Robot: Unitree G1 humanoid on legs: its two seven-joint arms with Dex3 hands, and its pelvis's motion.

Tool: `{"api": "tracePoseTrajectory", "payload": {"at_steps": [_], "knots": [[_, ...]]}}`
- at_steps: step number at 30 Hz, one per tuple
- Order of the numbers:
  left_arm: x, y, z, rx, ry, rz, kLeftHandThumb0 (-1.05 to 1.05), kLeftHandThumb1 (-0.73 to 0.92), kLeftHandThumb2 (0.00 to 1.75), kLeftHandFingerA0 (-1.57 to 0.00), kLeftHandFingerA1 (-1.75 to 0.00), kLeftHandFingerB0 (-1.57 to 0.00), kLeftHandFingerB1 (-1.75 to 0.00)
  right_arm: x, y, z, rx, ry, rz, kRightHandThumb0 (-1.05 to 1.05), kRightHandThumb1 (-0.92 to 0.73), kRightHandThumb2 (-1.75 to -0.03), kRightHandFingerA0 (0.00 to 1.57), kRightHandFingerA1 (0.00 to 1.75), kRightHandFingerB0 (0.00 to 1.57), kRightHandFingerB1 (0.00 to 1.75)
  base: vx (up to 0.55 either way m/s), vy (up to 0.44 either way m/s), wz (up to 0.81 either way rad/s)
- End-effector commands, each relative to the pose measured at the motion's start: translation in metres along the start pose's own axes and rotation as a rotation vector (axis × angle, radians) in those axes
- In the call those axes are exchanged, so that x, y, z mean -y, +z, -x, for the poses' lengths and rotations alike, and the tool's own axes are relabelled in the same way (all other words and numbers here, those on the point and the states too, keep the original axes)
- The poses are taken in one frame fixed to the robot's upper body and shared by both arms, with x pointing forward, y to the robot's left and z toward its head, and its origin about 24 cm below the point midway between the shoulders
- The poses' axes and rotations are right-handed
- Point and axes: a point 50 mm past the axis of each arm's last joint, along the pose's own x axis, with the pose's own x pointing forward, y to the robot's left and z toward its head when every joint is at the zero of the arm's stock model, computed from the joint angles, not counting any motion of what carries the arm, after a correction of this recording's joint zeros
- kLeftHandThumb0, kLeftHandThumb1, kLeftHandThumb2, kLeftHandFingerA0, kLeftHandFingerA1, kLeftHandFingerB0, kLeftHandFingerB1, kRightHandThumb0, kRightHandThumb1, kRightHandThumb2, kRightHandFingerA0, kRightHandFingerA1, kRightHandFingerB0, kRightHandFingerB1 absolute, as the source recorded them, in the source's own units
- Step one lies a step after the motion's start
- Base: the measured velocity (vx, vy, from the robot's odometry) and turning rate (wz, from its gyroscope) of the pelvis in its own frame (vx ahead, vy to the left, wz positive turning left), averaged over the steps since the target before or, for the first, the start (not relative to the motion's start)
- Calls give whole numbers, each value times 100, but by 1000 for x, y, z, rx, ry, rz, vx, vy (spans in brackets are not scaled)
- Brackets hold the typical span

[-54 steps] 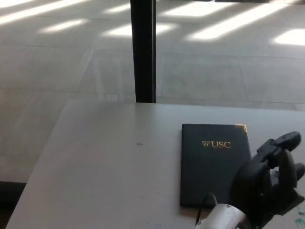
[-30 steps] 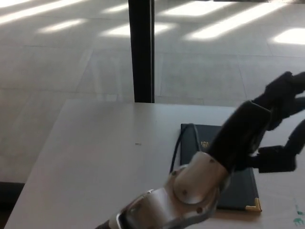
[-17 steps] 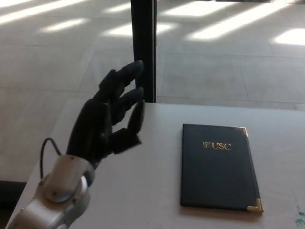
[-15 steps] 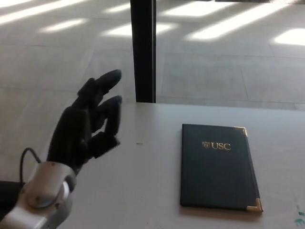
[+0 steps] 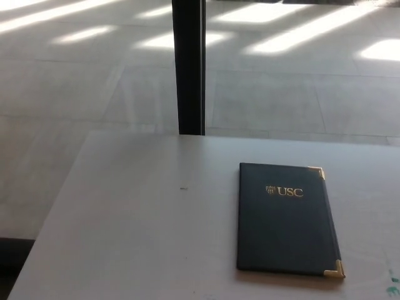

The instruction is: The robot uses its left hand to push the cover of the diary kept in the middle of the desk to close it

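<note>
A dark diary (image 5: pixel 285 219) lies closed and flat on the pale desk (image 5: pixel 137 231), right of the middle. Its cover faces up with gold "USC" lettering (image 5: pixel 285 191) near the top and gold metal corners on its right edge. No part of either arm or hand shows in the head view.
A black vertical post (image 5: pixel 189 65) stands just behind the desk's far edge. Beyond it is a tiled floor with patches of sunlight. A tiny dark speck (image 5: pixel 183 187) sits on the desk left of the diary. The desk's left edge runs diagonally at the lower left.
The left hand, which hovered open over the desk's left side half a second ago, has withdrawn leftward out of the picture. The diary has stayed closed and in place.
</note>
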Motion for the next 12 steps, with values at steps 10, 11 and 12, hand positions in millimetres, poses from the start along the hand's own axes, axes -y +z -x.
{"api": "tracePoseTrajectory", "payload": {"at_steps": [10,11,12], "knots": [[-106,-92,34,-313,402,101,-98,77,100,-16,-66,-21,-57,19,-2,8,-39,-57,-52,-69,-92,-68,70,77,59,49,0,0,0],[-107,-93,35,-313,404,100,-98,77,100,-16,-66,-21,-57,19,-2,9,-41,-57,-52,-69,-92,-68,70,77,59,49,0,0,0],[-107,-93,35,-313,404,100,-98,77,100,-16,-66,-21,-57,19,-2,9,-41,-57,-52,-69,-92,-68,70,77,59,49,0,0,0]]}}
